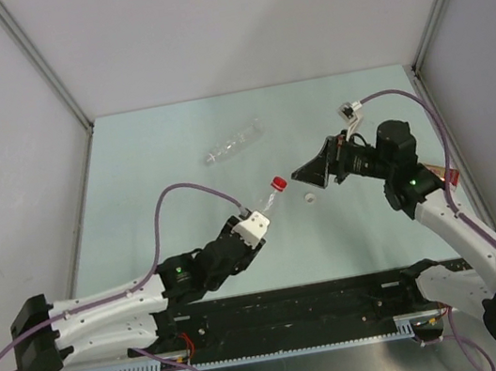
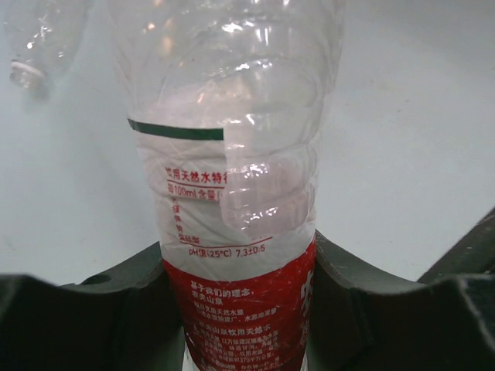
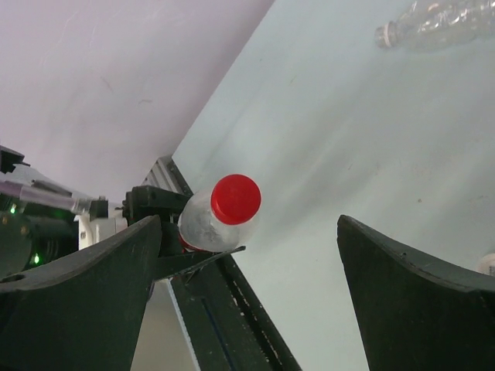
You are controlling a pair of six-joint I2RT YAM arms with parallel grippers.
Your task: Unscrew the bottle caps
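My left gripper is shut on the clear bottle with the red label band and holds it tilted up off the table, neck toward the right arm. Its red cap is on the neck and faces the right wrist view. My right gripper is open, a short way right of the cap, jaws wide apart, touching nothing. The clear crinkled bottle lies uncapped on the table. One white cap lies loose below the right gripper. The amber bottle is mostly hidden behind the right arm.
Grey walls enclose the table on the left, back and right. The black rail runs along the near edge between the arm bases. The crinkled bottle also shows in the left wrist view and the right wrist view.
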